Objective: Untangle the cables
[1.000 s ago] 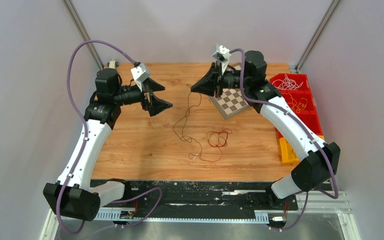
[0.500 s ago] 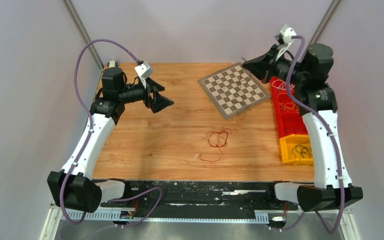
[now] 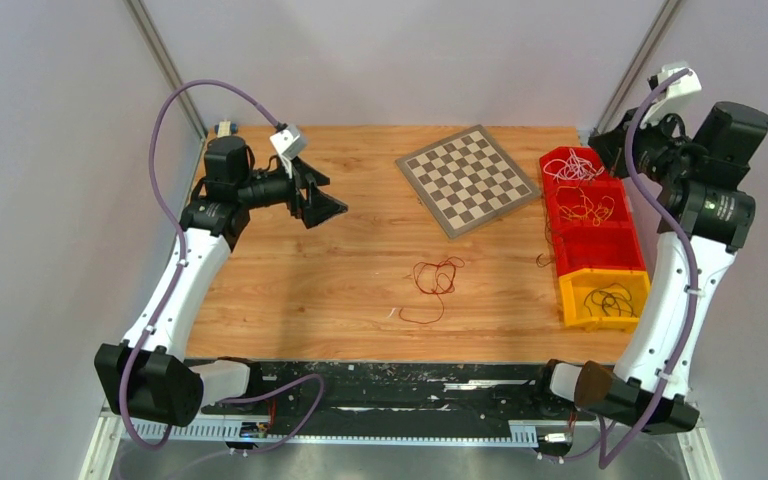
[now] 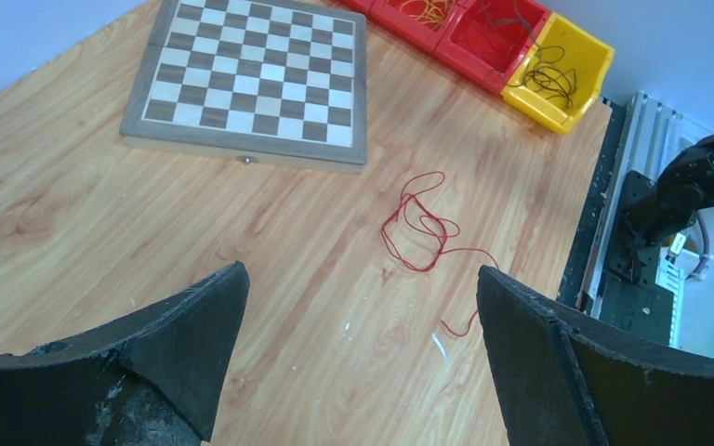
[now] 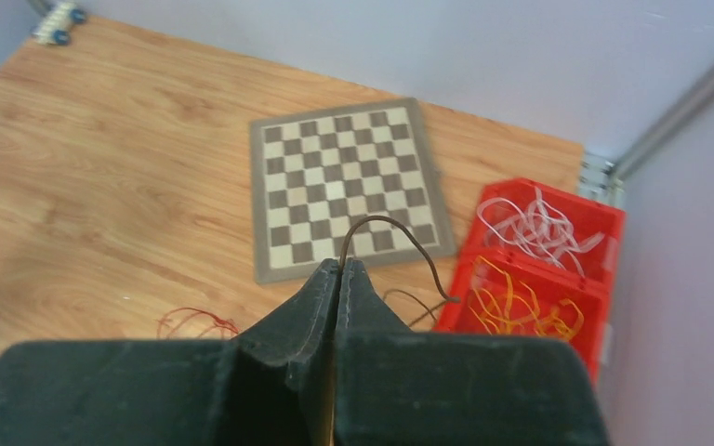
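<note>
Count, tabletop (image 3: 290,280):
- 1 chessboard (image 3: 468,180), at the far middle.
- 3 red bins (image 3: 628,262) and 1 yellow bin (image 3: 567,296), in a single row along the right edge, with the yellow one nearest the arm bases.
- 1 red cable (image 3: 435,278), lying in a loose loop near the middle of the tabletop, with a tail running toward the near edge. It is well apart from both arms.
- 1 dark brown cable (image 5: 390,220).

Bin contents, far to near:
- First red bin: white cables (image 3: 572,165).
- Second red bin: yellow-orange cables (image 3: 590,207).
- Third red bin: a thin dark strand crosses it in the left wrist view.
- Yellow bin: dark cables (image 3: 608,298).

Strand counts inside the bins cannot be made out.

Left gripper (image 4: 361,272): jaws wide apart with nothing between them. It is raised over the far left of the tabletop and points toward the red cable.

Right gripper (image 5: 341,265): jaws pressed together, clamped on the dark brown cable. The cable arcs out from the tips and drops toward the left rim of the red bins. In the top view a short stretch of it hangs just beside the third red bin.

Change against one second ago:
- The right arm was then over the middle, in front of the chessboard, and the brown cable dangled to the tabletop beside the red loop.
- The right arm now stands high over the far right corner above the bins, and the brown cable has left the middle.
- The left arm has sunk slightly; its jaws are unchanged.
- The red cable has not moved.
</note>
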You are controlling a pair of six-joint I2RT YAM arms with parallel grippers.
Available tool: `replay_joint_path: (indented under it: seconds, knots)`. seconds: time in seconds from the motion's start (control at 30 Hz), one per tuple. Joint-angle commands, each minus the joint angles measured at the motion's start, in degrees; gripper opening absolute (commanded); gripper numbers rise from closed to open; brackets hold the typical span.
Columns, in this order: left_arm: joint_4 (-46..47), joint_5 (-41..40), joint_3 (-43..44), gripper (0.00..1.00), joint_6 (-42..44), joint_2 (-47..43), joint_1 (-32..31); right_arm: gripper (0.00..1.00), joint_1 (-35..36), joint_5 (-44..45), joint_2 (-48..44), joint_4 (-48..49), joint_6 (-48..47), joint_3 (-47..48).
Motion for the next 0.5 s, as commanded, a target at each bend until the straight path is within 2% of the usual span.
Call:
replay_joint_path:
  seconds: [0.0,0.23,0.47]
  knots:
    - [-1.3,1.6,0.7,1.00,2.0,-1.1,0.0,0.00,-1.6,9.6,-6.0,-5.9,-5.5,-0.5]
    - [-4.6,3.1,4.2,1.00,2.6,1.7,-0.3,0.00,-4.1,19.3,-5.0,-12.4,-5.8,1.3]
    - [-6.7,2.9,5.0,1.00,4.2,3.5,-1.4,0.00,-12.7,18.0,-4.9,-16.0,-9.0,1.5]
